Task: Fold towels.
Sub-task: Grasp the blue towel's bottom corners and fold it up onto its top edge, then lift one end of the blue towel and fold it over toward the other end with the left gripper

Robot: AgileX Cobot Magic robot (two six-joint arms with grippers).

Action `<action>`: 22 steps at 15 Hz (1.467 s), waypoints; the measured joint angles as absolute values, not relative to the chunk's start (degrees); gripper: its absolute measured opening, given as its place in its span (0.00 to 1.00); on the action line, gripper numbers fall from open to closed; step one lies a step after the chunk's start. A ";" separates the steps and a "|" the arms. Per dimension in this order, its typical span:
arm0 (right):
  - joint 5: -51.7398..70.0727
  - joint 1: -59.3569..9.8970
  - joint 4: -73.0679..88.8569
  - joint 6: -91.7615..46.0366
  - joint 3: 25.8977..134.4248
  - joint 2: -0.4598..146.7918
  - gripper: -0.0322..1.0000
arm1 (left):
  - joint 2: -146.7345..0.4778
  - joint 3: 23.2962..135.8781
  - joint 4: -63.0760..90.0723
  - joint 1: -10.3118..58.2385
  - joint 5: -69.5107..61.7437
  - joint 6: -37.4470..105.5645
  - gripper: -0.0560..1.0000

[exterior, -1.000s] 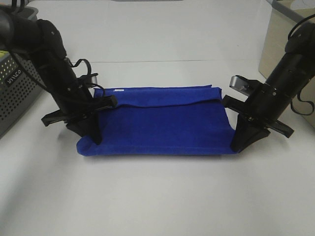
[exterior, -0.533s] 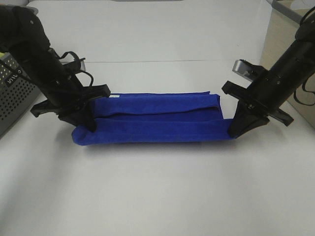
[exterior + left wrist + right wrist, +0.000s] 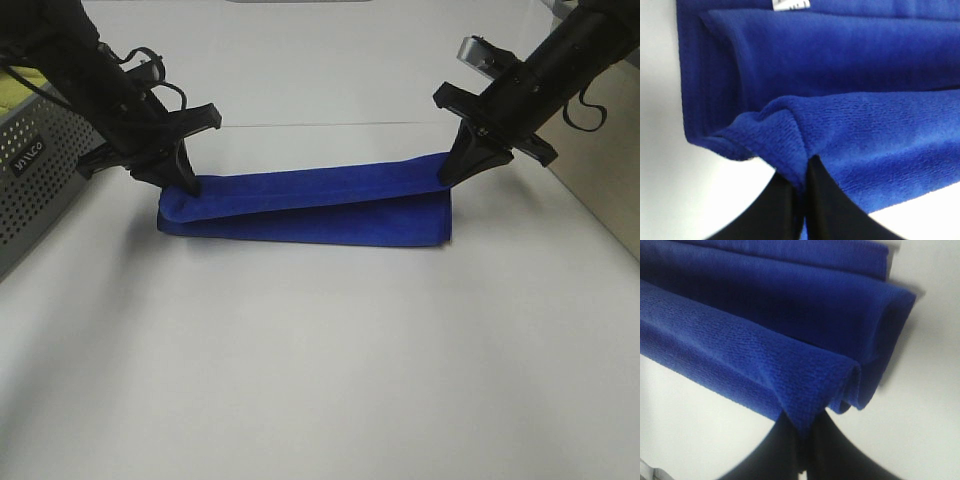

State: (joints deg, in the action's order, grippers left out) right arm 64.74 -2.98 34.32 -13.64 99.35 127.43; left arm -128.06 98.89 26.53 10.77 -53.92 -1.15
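My left hand (image 3: 187, 183) and right hand (image 3: 447, 180) are each pinched shut on a corner of the blue towel (image 3: 310, 205). I've just carried that edge over, so the towel now lies between them as a narrow doubled strip on the counter (image 3: 320, 360). This fold looks nearly laid, and I'd say release comes next.

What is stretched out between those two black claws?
The blue towel, folded into a long strip, fills that stretch; the left gripper and right gripper each pinch one end. The high view shows it.
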 joint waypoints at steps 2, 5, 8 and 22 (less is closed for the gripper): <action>64.97 -2.98 34.32 -12.43 105.48 131.15 0.05 | -130.69 103.48 26.70 10.49 -53.80 -1.15 0.09; 64.92 -2.98 34.09 -11.29 109.61 135.91 0.05 | -135.28 108.98 27.16 10.49 -53.40 -1.15 0.09; 64.80 -2.98 33.52 -11.00 109.84 138.20 0.05 | -137.74 111.21 27.50 10.20 -50.88 -2.01 0.11; 69.39 -2.98 29.91 -9.97 112.41 134.47 0.74 | -134.42 111.90 19.31 10.20 -50.71 -3.55 0.80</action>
State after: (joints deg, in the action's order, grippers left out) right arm 69.39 -2.98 29.91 -9.97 112.41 134.47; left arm -134.42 111.90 19.31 10.20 -50.71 -3.55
